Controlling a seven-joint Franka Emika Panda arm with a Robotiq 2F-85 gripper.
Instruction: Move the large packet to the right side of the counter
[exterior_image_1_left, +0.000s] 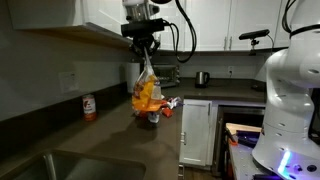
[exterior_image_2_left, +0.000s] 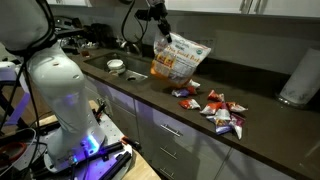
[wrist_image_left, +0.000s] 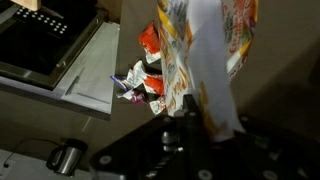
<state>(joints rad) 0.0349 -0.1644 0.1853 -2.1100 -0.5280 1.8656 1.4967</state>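
Filling our wrist view, the large packet (wrist_image_left: 205, 60) hangs over the counter (exterior_image_2_left: 265, 118), its top pinched tight in our gripper (exterior_image_1_left: 143, 45), which points down at a slant. Small packets (exterior_image_2_left: 222, 108) lie just beside it. We see a red can (exterior_image_1_left: 89, 107) by the wall in an exterior view, not at the wrist.

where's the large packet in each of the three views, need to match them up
In an exterior view: the large packet is at centre, hanging from the gripper.
In an exterior view: it is in the upper middle, just right of centre.
Wrist view: top of the picture, right of centre.
Shared landmark: the small red-white packets lying near it.
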